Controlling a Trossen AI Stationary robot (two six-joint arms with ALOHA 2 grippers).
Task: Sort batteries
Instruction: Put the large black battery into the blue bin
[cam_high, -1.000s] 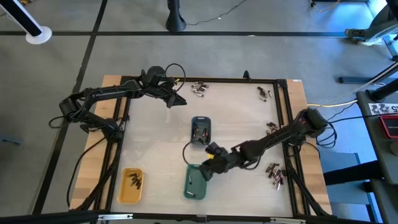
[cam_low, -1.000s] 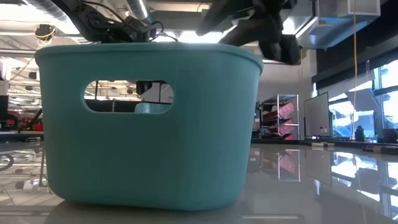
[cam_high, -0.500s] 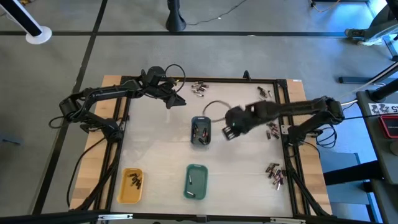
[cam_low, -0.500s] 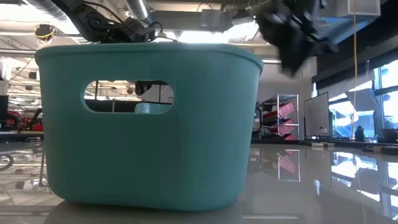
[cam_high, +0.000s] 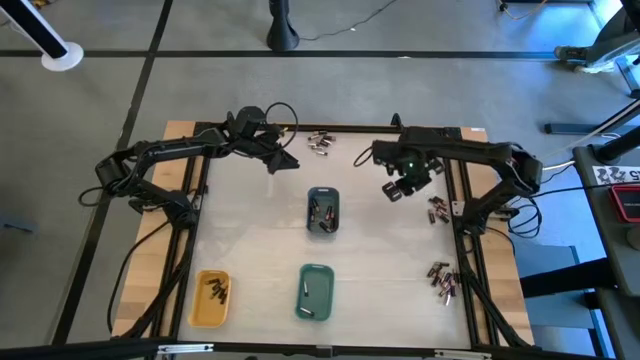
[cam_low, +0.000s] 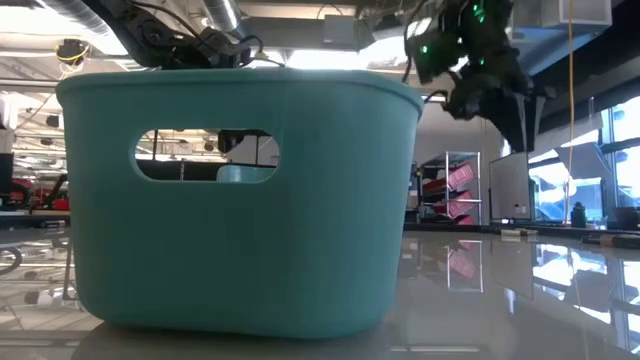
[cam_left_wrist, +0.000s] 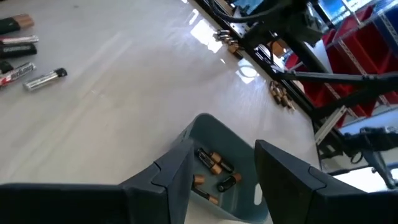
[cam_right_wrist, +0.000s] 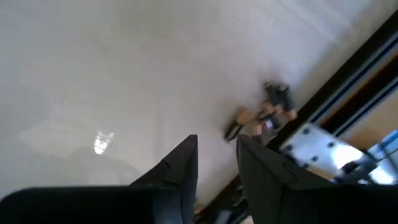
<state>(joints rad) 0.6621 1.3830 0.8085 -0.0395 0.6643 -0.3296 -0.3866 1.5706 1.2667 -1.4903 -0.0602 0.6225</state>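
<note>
Right gripper (cam_high: 395, 191) raised right of the grey-blue oblong tray (cam_high: 322, 211), fingers narrowly parted, empty. Left gripper (cam_high: 290, 163) up-left of it, moderately spread, empty. Small copper-toned batteries (cam_high: 320, 212) inside that tray.

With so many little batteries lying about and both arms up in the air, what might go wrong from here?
1. The small dark and copper batteries by the table's right edge lie close against the black frame rail; the right pincer, with jaws only narrowly apart and nothing between them, might nudge one or clip the rail.
2. They lie bunched together, so it may pinch two together.
3. The oblong grey-blue tray is small; a battery let go off-centre may land outside it.
</note>
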